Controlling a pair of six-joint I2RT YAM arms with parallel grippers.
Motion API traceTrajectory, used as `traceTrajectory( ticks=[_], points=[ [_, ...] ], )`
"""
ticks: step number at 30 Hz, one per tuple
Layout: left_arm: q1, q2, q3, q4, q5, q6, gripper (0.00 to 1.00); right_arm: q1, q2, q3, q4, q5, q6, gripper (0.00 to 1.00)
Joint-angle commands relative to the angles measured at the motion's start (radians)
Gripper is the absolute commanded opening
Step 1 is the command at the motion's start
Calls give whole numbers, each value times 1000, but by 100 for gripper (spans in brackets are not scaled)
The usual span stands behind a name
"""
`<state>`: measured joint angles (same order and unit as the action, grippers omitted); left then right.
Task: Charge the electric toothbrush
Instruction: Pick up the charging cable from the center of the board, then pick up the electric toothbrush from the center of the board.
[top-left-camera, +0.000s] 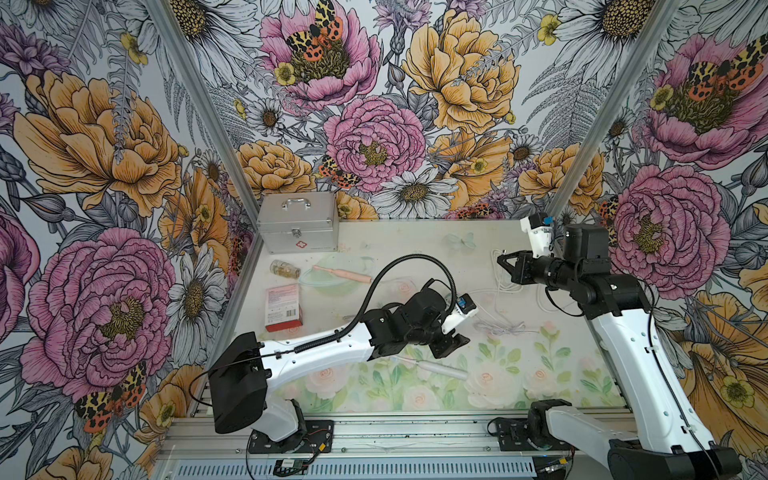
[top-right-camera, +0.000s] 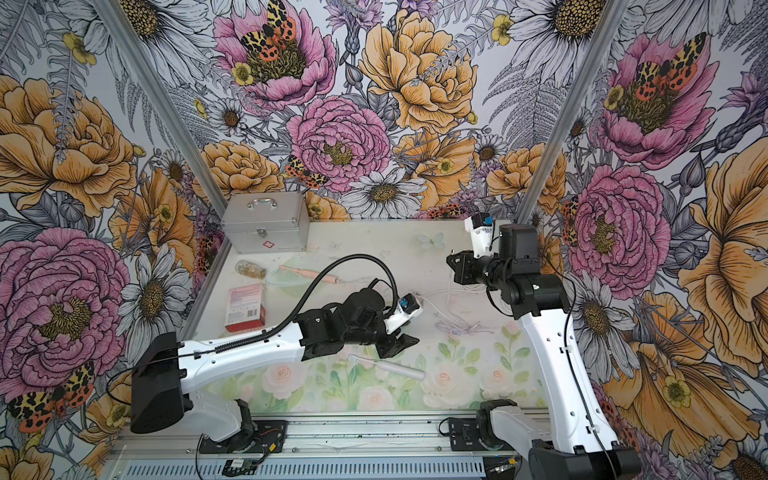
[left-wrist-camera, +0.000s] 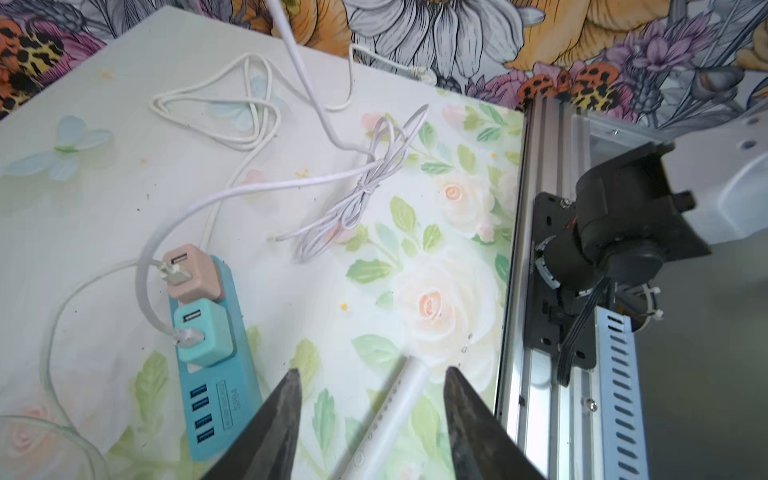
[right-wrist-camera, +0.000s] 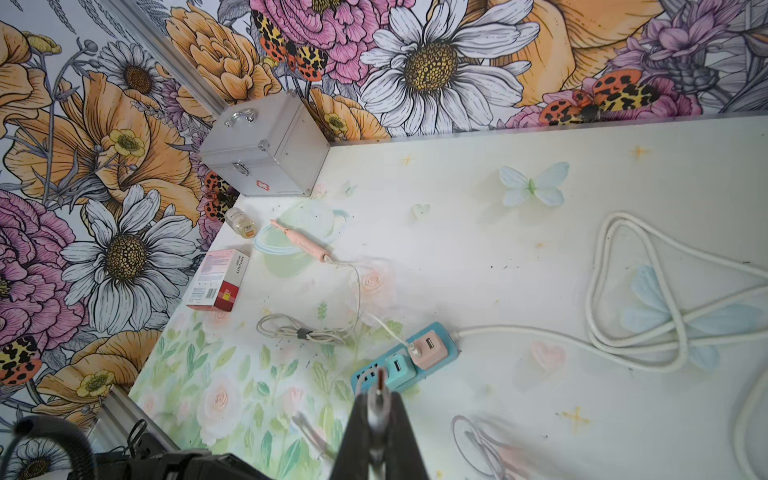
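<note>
Insertion pending: left gripper (left-wrist-camera: 372, 370), jaws parted high above white toothbrush (left-wrist-camera: 399, 399), holds nothing; right gripper (top-left-camera: 500, 262), clamped on cable plug (right-wrist-camera: 379, 384), must meet its base.

A silver metal case (top-left-camera: 297, 222) stands closed, with a carry handle on its lid and a clasp and small red emblem on its front face. Just in front of the case, a small clear bottle (top-left-camera: 285, 269) lies on its side. Past the bottle, farther from the case, a pink-and-red carton (top-left-camera: 283, 307) lies flat, barcode upward.
</note>
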<state>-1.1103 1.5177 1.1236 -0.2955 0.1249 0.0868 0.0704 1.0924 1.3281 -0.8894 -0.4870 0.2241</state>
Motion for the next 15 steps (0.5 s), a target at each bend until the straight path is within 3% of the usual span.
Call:
traceTrajectory(
  ticks=[1, 4, 7, 11, 13, 15],
  points=[
    [3, 41, -14, -38, -20, 50, 58, -11, -24, -25, -34, 32, 37, 0],
    [-3, 82, -9, -67, -49, 30, 59, -14, -26, -47, -34, 68, 68, 0],
    [-37, 77, -8, -80, -149, -87, 61, -16, -28, -58, -33, 97, 90, 0],
    [-109, 105, 61, -200, -240, -344, 61, -18, -26, -68, -33, 142, 144, 0],
    [-126, 126, 105, -315, -294, -529, 61, -18, -23, -69, -32, 136, 157, 0],
    [-140, 122, 108, -353, -266, -656, 62, -18, -23, -66, -31, 147, 160, 0]
  ],
)
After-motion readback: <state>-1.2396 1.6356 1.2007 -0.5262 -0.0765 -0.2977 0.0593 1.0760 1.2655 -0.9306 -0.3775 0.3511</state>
